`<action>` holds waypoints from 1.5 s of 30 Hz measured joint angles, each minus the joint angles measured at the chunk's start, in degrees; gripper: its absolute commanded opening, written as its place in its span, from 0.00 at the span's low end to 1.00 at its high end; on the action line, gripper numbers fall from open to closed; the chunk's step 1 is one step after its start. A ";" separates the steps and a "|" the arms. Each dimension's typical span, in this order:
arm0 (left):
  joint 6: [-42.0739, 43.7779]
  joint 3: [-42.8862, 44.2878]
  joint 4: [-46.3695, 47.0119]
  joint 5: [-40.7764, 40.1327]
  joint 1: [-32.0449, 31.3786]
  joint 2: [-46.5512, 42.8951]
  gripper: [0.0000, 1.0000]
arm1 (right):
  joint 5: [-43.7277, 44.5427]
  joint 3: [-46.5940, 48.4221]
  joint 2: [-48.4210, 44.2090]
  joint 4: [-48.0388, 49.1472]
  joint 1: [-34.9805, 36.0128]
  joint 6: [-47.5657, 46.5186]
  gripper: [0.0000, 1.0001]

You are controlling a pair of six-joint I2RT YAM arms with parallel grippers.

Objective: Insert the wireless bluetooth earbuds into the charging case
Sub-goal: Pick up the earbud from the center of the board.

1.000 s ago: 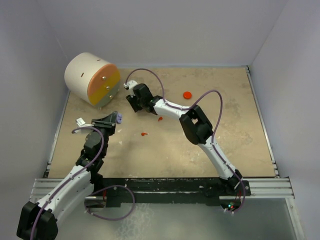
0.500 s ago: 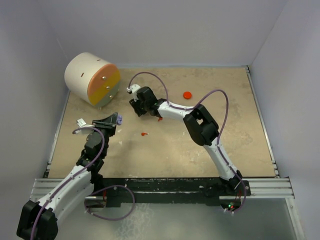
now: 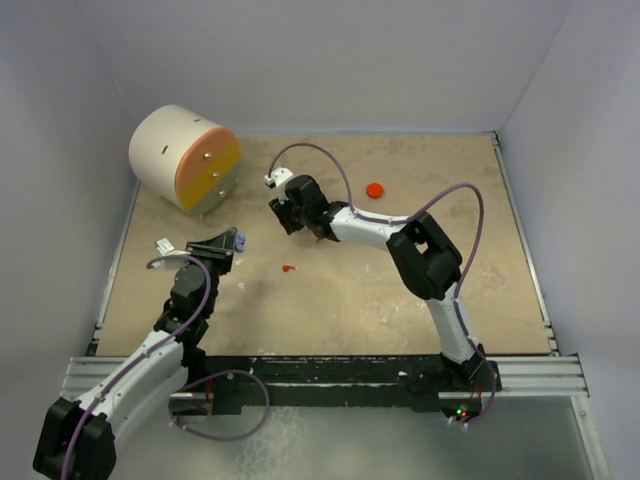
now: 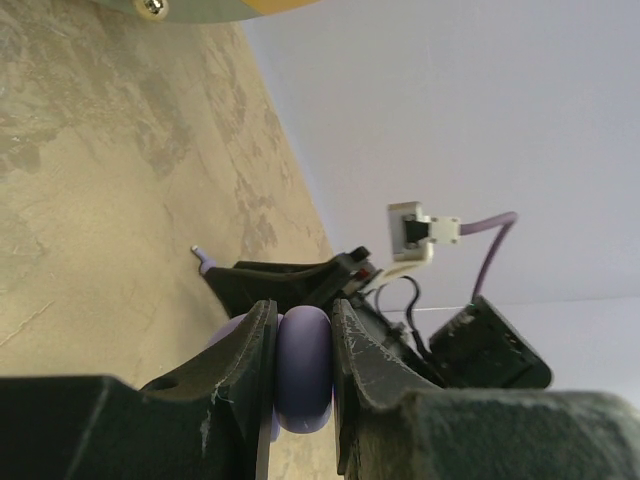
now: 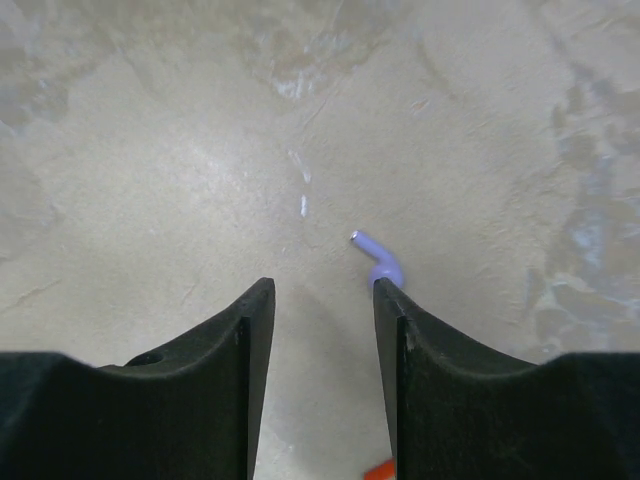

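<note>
The left gripper is clamped tight on a round lavender case. The right gripper stands half apart, holding nothing, over a lavender earbud that lies on the desk just beside one fingertip.

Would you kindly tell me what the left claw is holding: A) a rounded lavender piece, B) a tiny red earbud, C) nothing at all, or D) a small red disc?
A: in the left wrist view, the left claw is closed on a rounded lavender piece, which sits squeezed between its two fingers.
</note>
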 measured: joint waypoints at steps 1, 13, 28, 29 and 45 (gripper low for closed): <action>-0.02 -0.04 -0.04 0.04 0.00 0.00 0.00 | 0.48 -0.57 -1.07 0.59 0.00 0.11 0.49; -0.46 -0.04 0.59 0.37 0.00 0.59 0.00 | -0.48 -3.26 -4.52 4.13 -2.54 5.20 0.50; -0.83 -0.04 1.44 0.61 0.00 1.73 0.00 | -3.13 -4.76 -2.36 4.90 -4.76 5.92 0.48; -0.83 -0.04 1.46 0.61 0.00 1.73 0.00 | -3.48 -4.76 -1.77 4.85 -4.76 5.92 0.48; -0.85 -0.04 1.77 0.79 0.00 1.86 0.00 | -3.76 -4.09 0.87 4.85 -4.76 5.88 0.45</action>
